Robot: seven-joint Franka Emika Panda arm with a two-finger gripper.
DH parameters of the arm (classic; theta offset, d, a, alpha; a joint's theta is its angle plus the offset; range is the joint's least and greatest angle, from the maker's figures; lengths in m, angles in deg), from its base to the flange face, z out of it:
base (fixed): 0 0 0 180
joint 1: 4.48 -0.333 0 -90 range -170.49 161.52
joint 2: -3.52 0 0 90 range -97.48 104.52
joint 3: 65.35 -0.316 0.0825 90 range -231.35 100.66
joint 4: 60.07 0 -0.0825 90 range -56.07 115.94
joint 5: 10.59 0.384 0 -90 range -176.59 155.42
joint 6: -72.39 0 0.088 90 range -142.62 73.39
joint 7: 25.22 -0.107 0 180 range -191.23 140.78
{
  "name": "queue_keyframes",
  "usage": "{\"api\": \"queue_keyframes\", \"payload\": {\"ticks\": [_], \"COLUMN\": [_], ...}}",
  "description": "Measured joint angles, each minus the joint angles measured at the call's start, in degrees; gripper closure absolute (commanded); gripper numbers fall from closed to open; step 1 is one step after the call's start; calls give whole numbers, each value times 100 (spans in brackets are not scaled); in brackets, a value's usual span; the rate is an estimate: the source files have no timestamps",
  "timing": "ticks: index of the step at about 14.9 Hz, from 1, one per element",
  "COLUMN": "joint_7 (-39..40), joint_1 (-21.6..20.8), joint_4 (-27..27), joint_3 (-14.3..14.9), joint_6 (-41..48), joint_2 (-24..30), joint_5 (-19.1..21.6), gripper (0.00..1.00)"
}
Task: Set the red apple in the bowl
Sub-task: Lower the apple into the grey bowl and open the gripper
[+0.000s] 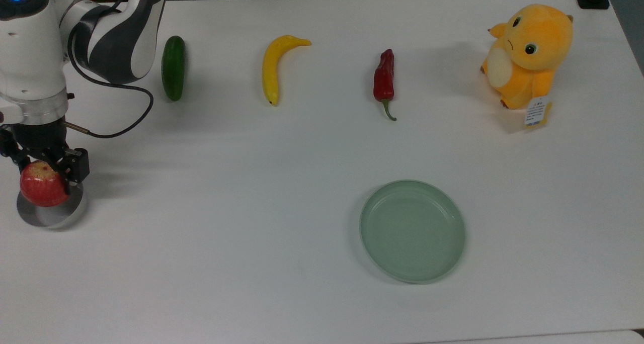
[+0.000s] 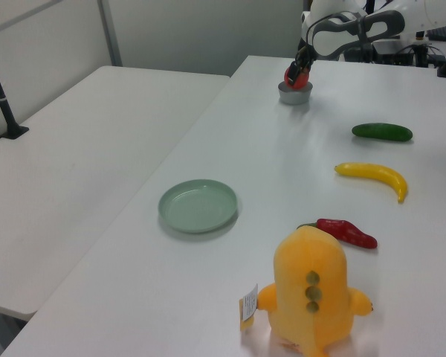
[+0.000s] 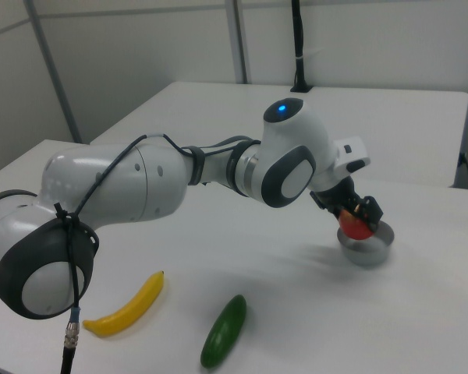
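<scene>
The red apple [image 1: 42, 189] hangs in my gripper [image 1: 40, 169], whose fingers are shut on it. Directly below the apple sits the light-grey bowl [image 1: 64, 217], at the top view's far left. In the right view the apple [image 3: 357, 226] is just above the bowl's rim [image 3: 366, 254], partly over its opening. The left view has the apple [image 2: 296, 76] low over the bowl [image 2: 295, 94] at the far end of the table. Whether the apple touches the bowl I cannot tell.
A green cucumber [image 1: 173, 68], a yellow banana [image 1: 275, 65] and a dark-red chili pepper [image 1: 384, 80] lie in a row along the far side. An orange plush toy [image 1: 528, 54] stands at the top view's right. A pale-green plate [image 1: 412, 230] sits front centre.
</scene>
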Motion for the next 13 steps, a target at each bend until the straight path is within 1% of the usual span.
{"api": "queue_keyframes", "payload": {"ticks": [3,4,5,6,7,9,10,12,13], "joint_7": [3,4,5,8,10,11,11,11,11], "joint_1": [20,20,20,20,20,20,20,21,21], "joint_4": [-1,-1,-1,-1,-1,1,5,11,11], "joint_3": [7,7,7,7,7,7,7,7,7], "joint_6": [-20,-20,-21,-21,-21,-124,-257,-460,-492], "joint_2": [-57,-75,-96,-109,-119,-141,-166,-237,-264], "joint_5": [-33,-34,-34,-34,-34,-34,-34,-34,-35], "gripper": [97,89,74,62,55,47,37,31,30]}}
